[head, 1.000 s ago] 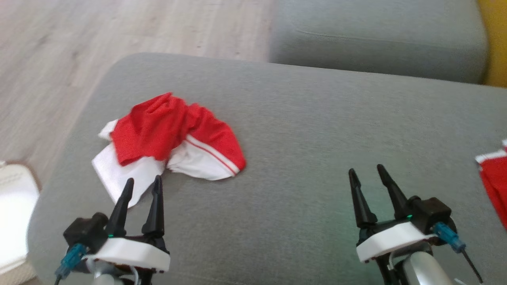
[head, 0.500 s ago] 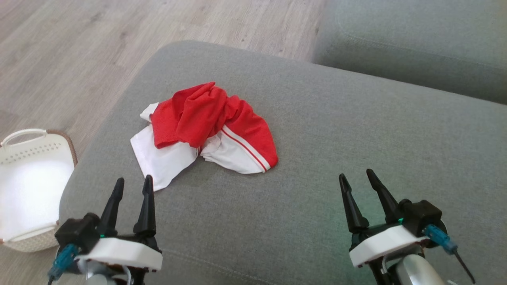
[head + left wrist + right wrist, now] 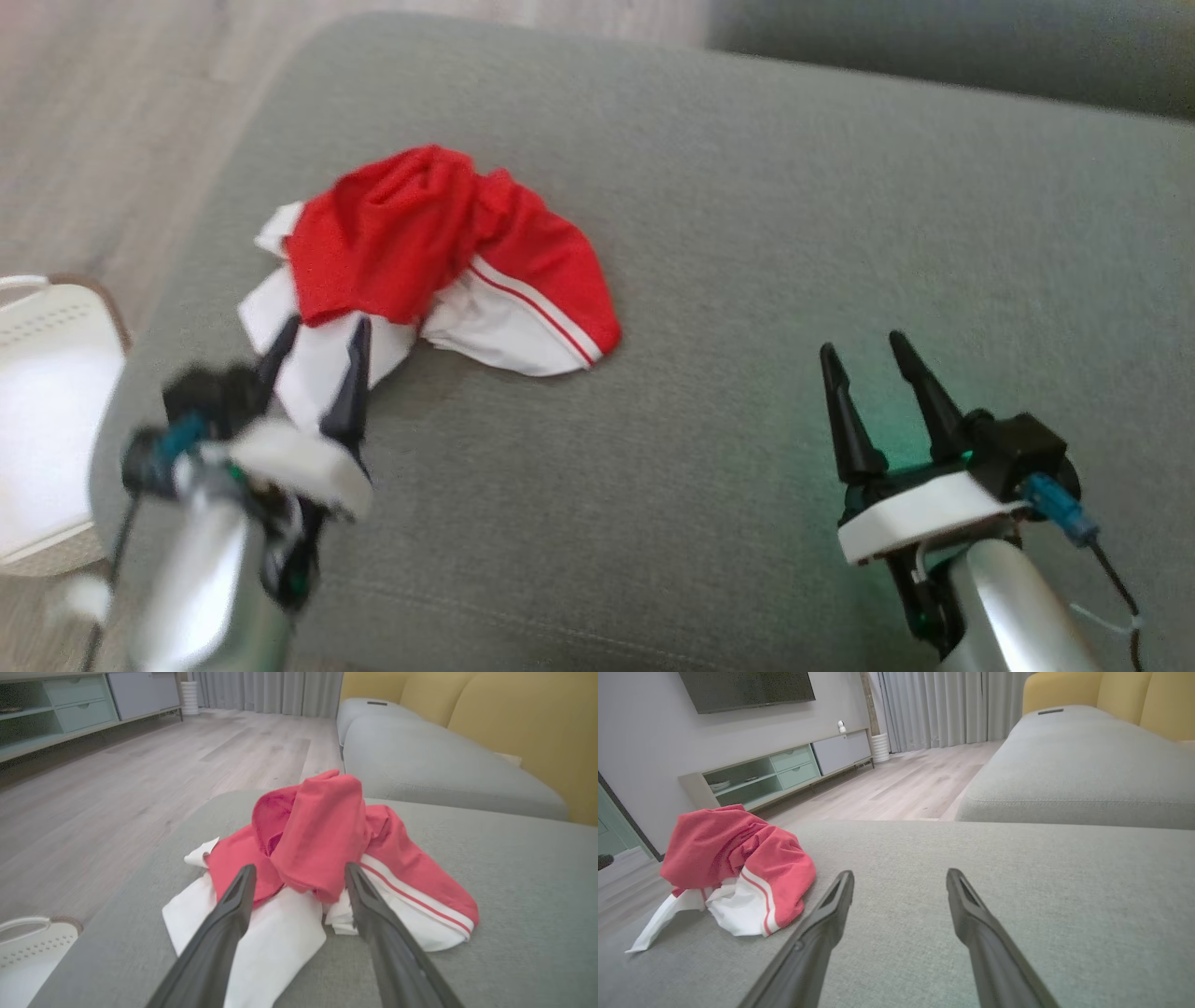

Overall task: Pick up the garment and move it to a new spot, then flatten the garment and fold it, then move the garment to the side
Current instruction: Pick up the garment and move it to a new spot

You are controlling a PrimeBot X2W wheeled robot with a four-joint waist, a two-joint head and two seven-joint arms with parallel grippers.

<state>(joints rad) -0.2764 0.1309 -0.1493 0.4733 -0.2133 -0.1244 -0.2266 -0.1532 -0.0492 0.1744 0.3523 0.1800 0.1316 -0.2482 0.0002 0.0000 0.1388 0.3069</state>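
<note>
One garment (image 3: 392, 233) (crumpled), one basket (image 3: 51, 411)

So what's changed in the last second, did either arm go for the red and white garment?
The left end effector has reached forward, open, over the white edge of the garment; nothing is gripped. The right end effector stays open above the cushion; the garment stays crumpled.

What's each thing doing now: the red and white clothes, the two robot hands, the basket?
garment, crumpled in a heap on the cushion, not held
left hand, open, at the garment's white edge
right hand, open, empty, over bare cushion
basket, upright on the floor
</note>
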